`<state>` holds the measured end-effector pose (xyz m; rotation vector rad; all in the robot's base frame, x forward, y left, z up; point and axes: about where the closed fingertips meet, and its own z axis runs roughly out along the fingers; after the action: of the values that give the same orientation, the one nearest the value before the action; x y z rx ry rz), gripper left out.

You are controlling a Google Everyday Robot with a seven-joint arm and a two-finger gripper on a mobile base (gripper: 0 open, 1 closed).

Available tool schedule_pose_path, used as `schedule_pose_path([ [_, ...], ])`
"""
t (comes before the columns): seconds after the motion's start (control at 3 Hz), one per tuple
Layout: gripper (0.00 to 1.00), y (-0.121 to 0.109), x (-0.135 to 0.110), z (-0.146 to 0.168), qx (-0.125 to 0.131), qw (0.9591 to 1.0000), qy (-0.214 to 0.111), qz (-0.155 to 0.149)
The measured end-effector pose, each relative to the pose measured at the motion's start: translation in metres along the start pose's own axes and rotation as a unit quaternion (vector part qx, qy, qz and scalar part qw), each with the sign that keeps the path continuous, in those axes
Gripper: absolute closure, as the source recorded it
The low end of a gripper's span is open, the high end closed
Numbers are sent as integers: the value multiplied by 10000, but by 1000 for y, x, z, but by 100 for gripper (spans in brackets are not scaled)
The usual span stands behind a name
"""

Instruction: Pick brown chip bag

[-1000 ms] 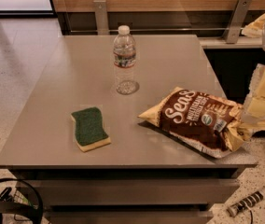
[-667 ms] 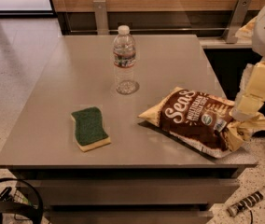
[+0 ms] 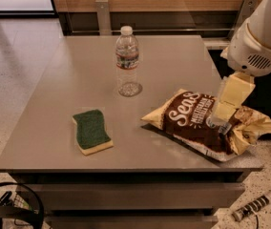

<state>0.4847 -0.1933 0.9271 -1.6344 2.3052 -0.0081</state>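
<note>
The brown chip bag [image 3: 192, 120] lies flat on the grey table [image 3: 173, 61] near its right front corner. It has a dark brown middle with white script and tan-yellow ends. My gripper [image 3: 220, 123] comes down from the white arm [image 3: 264, 32] at the upper right. Its tip is over the right half of the bag, still well above the bag's surface. The arm's cream-coloured part hides a strip of the bag behind it.
A clear water bottle [image 3: 127, 63] stands upright at the table's middle back, left of the bag. A green-and-yellow sponge [image 3: 91, 130] lies front left. A railing runs behind the table. Black cables [image 3: 6, 204] and a striped tool [image 3: 255, 206] lie on the floor.
The arm has moved left and inward from the table's right edge, bringing my gripper over the right half of the bag. The bag, bottle and sponge have not moved.
</note>
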Motion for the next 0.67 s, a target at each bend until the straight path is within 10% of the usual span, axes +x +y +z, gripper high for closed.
schedule_pose_path([
  [0.67, 0, 39, 0, 51, -352, 9983, -297, 345],
])
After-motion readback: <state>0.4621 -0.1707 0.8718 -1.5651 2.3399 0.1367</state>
